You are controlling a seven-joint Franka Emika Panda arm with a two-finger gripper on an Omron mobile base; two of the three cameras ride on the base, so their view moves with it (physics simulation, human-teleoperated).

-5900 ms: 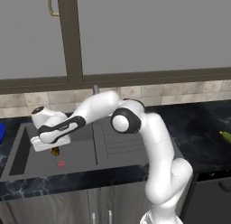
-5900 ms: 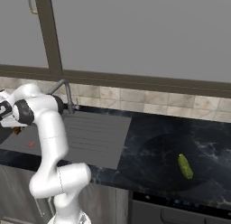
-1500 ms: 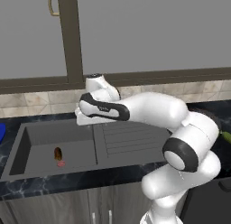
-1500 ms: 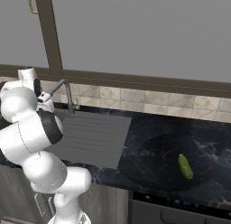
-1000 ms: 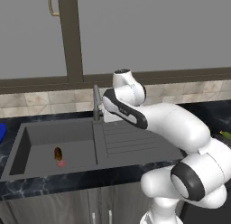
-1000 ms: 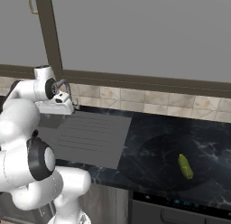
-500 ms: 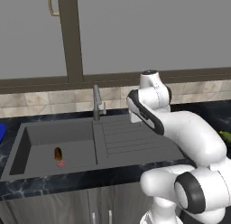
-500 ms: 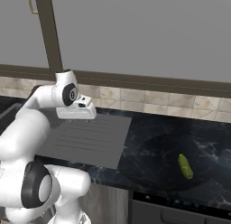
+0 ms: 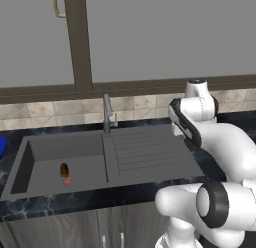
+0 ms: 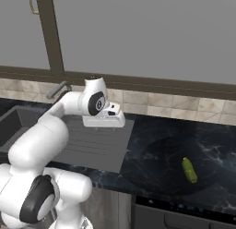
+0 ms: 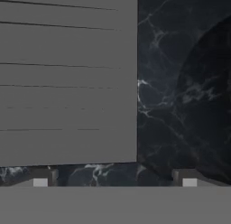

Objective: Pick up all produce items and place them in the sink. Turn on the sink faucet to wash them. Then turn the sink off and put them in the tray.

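Observation:
The stubby brown-orange produce item (image 9: 64, 169) lies on the floor of the sink (image 9: 45, 147) basin, next to a small flat red spot (image 9: 67, 181). Far to the right, the green cucumber-like vegetable (image 10: 188, 170) rests on the dark counter. My gripper (image 11: 115, 180) hovers over the right edge of the ribbed drainboard (image 11: 67, 78), open and empty, its fingertips (image 11: 40, 179) wide apart. From the right base view, the hand (image 10: 107, 118) hangs between the faucet (image 10: 59, 89) and the cucumber. A sliver of the blue tray (image 9: 1, 144) peeks in left of the sink.
The faucet (image 9: 106, 112) stands behind the basin, at the drainboard's joint. Black marble counter (image 10: 156, 154) runs right of the drainboard, with a darker round patch under the cucumber. A tiled backsplash and window frames close off the rear.
The arm has swung right, from the basin past the faucet to the drainboard's right edge. The brown item, earlier at the gripper, stays lying in the basin.

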